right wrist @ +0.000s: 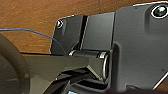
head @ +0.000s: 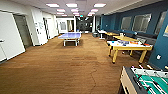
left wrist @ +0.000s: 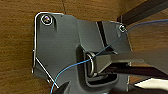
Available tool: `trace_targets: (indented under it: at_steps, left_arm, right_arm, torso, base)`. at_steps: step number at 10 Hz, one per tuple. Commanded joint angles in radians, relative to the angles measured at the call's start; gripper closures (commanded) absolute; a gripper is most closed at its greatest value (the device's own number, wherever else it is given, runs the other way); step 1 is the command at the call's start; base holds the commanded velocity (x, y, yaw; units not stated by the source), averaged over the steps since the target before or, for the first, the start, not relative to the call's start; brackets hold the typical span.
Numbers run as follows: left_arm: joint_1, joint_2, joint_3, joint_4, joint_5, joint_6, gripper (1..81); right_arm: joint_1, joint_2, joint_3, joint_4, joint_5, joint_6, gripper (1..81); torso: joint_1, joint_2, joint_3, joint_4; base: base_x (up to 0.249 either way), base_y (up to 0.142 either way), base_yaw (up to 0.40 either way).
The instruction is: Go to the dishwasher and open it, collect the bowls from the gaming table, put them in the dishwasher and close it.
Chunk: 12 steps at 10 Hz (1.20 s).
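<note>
Open rec room, brown floor (head: pixel 62 67).
L to R: white wall w/ doorway (head: pixel 22 30), ping-pong table (head: pixel 70 36) far mid, gaming table (head: pixel 128 47) at R w/ stuff on top, foosball table (head: pixel 145 81) near R corner. Grippers' state: can't tell.

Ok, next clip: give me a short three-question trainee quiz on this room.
1. True or false: the table with yellow legs stands on the right side of the room in the head view.
2. Which table is nearest the camera? A) the blue ping-pong table B) the table-football table C) the table with yellow legs
3. Fill in: the floor is covered in brown ____.

Key: 1 true; 2 B; 3 carpet.
</note>
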Motion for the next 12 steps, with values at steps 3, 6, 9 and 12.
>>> trace_targets:
  at_steps: [3,6,9,12]
  left_arm:
    - [-0.054,-0.018,0.011,0.002,0.039,0.006,1.0]
    - [-0.053,-0.018,0.005,0.002,0.039,0.006,1.0]
    - [-0.053,-0.013,0.002,0.002,0.036,0.006,1.0]
    - [-0.053,0.011,-0.044,0.004,0.034,0.006,1.0]
  right_arm:
    - [0.059,-0.005,0.009,-0.013,-0.03,-0.001,1.0]
    - [0.056,-0.003,0.015,-0.009,-0.03,0.001,1.0]
    - [0.046,-0.003,0.023,0.005,-0.022,0.01,1.0]
    - [0.043,0.004,0.015,0.005,-0.022,0.014,1.0]
  torso:
    - [0.0,0.0,0.0,0.0]
    - [0.0,0.0,0.0,0.0]
    - [0.0,0.0,0.0,0.0]
    - [0.0,0.0,0.0,0.0]
  base:
    - [0.135,0.0,0.0]
    - [0.14,0.0,0.0]
    - [0.145,0.0,0.0]
    - [0.153,0.0,0.0]
